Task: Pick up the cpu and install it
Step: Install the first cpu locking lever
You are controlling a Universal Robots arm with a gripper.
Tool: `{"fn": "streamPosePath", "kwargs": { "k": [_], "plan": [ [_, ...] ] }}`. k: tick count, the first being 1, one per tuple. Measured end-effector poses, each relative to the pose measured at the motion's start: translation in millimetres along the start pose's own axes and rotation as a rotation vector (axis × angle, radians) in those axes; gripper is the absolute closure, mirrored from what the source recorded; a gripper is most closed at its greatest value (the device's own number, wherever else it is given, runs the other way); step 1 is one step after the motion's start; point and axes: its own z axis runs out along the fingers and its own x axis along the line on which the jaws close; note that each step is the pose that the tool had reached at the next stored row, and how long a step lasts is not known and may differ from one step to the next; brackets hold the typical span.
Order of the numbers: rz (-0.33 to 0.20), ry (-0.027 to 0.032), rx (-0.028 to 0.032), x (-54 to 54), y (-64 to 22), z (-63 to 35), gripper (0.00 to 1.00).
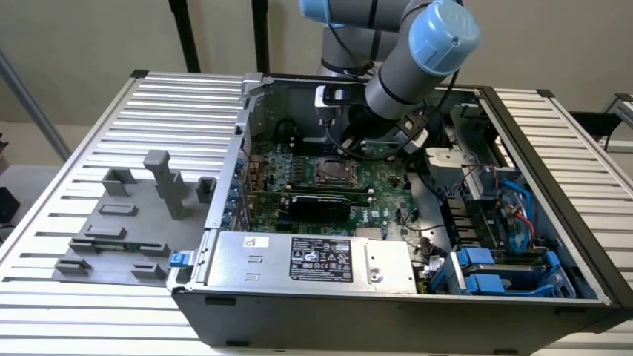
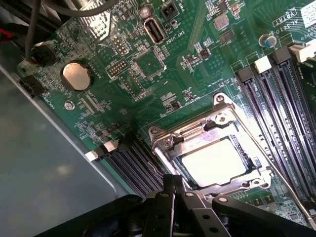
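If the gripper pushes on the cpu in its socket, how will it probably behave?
The cpu looks flat, square and metal-topped, so probably stiff, not floppy. Its bright smooth top may be slippery. It lies inside the socket frame, so it likely cannot slide or tip. The gripper is shut just beside it.

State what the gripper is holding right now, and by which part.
Nothing is held. The gripper is shut with nothing between its fingertips, just beside the cpu, which lies in the socket on the motherboard.
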Motion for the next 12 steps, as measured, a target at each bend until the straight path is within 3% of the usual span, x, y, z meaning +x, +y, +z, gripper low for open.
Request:
{"fn": "streamPosePath", "kwargs": {
  "k": [5,10,12],
  "plan": [
    [-0.002,0.0041,0.0031,-8.2,-11.0,3.2,0.89],
    [-0.006,0.0155,0.0112,-8.7,-13.2,1.3,0.89],
    [-0.009,0.0231,0.0166,-8.7,-13.2,1.3,0.89]
  ]
}}
